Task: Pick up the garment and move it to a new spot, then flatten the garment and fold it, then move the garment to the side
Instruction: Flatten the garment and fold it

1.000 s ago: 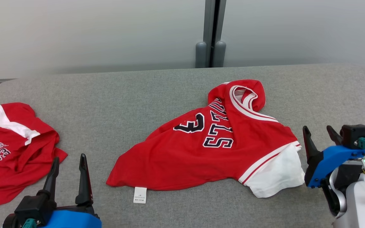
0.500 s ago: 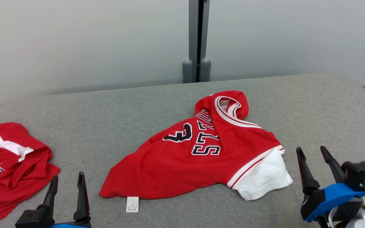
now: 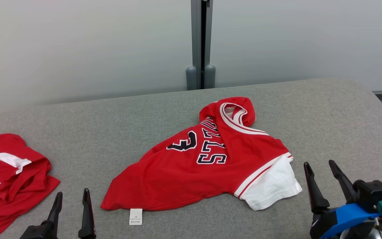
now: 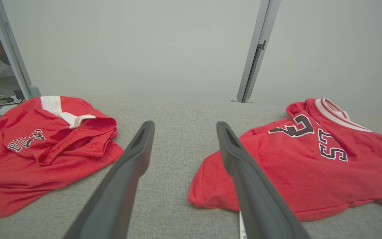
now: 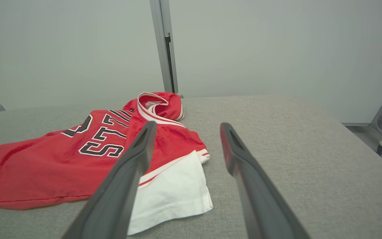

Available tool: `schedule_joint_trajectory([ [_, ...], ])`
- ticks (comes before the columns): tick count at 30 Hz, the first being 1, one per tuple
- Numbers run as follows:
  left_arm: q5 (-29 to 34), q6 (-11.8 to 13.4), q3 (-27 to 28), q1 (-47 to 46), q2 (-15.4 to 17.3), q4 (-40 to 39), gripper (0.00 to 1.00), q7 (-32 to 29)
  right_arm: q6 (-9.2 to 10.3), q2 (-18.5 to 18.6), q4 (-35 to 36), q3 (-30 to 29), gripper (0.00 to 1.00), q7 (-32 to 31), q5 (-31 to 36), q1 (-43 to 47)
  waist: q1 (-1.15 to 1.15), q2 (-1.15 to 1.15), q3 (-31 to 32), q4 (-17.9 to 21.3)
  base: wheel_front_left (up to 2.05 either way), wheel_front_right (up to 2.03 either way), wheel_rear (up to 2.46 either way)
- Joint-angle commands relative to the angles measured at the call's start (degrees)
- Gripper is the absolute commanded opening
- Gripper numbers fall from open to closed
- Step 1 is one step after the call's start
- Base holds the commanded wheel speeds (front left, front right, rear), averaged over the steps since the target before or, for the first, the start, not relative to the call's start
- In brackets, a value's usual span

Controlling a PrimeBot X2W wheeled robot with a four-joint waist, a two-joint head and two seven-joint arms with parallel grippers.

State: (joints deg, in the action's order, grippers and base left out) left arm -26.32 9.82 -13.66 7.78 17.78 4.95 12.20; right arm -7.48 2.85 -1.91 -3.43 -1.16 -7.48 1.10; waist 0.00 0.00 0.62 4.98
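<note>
Both grippers are waiting with their jaws spread wide and nothing between them. The left gripper (image 3: 72,194) is sitting at the lower left of the head view, fingers pointing away from the robot. The right gripper (image 3: 319,164) is sitting at the lower right on its blue mount, fingers leaning a little to the left. Neither is touching cloth.

Between them the garment (image 3: 191,166), a red jersey with dark lettering, is lying on the grey surface (image 3: 111,126). In the left wrist view its near red corner is showing just past that gripper's right-hand finger. In the right wrist view the white sleeve (image 5: 174,196) is showing just past that gripper's left-hand finger. This flanking looks purposeful: each arm seems to be lining up on its own end of the jersey, ready for a two-handed lift.

The jersey is not lying flat. Its striped collar (image 3: 235,114) is humping up at the far end, the body is creasing, and a small white label (image 3: 135,216) is poking out from the near hem. By my judgement the pick-up is not yet begun.

A second red garment (image 3: 8,179) is lying crumpled at the left end of the surface, well apart from the jersey and just left of the left gripper.

Both wrist cameras are looking low and almost level along the surface, so the forearms are probably being held low, with the fingers running nearly parallel to the surface toward the pale wall (image 3: 78,49).
</note>
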Motion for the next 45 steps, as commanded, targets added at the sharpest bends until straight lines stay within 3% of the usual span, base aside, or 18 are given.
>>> schedule_joint_trajectory([
  [1, -0.2, 0.3, -0.1, -0.4, 0.2, -0.1, 1.00, 0.1, -0.03, 0.1, 0.2, 0.4, 1.00, 0.3, 0.0, 0.8, 0.00, 0.00, -0.1, -0.1, 0.00, 0.00, 0.00],
  [23, -0.1, -0.1, -3.1, -2.6, 0.1, 0.7, 1.00, -3.5, -0.03, 0.1, -2.9, 0.9, 1.00, -1.3, -0.5, -0.5, 0.00, 0.00, -1.1, -0.5, 0.00, 0.00, 0.00],
  [36, -3.2, -3.7, -5.7, -11.3, -2.5, 17.0, 1.00, -9.6, -0.03, 0.1, -16.5, -1.8, 1.00, -9.9, 2.7, -9.6, 0.00, 0.00, -5.1, -0.2, 0.00, 0.00, 0.00],
  [45, -4.1, -4.5, -5.6, -18.0, -4.7, 29.4, 1.00, -8.6, -0.03, 0.1, -26.6, -3.1, 1.00, -8.9, 5.5, -15.7, 0.00, 0.00, -7.6, -0.2, 0.00, 0.00, 0.00],
])
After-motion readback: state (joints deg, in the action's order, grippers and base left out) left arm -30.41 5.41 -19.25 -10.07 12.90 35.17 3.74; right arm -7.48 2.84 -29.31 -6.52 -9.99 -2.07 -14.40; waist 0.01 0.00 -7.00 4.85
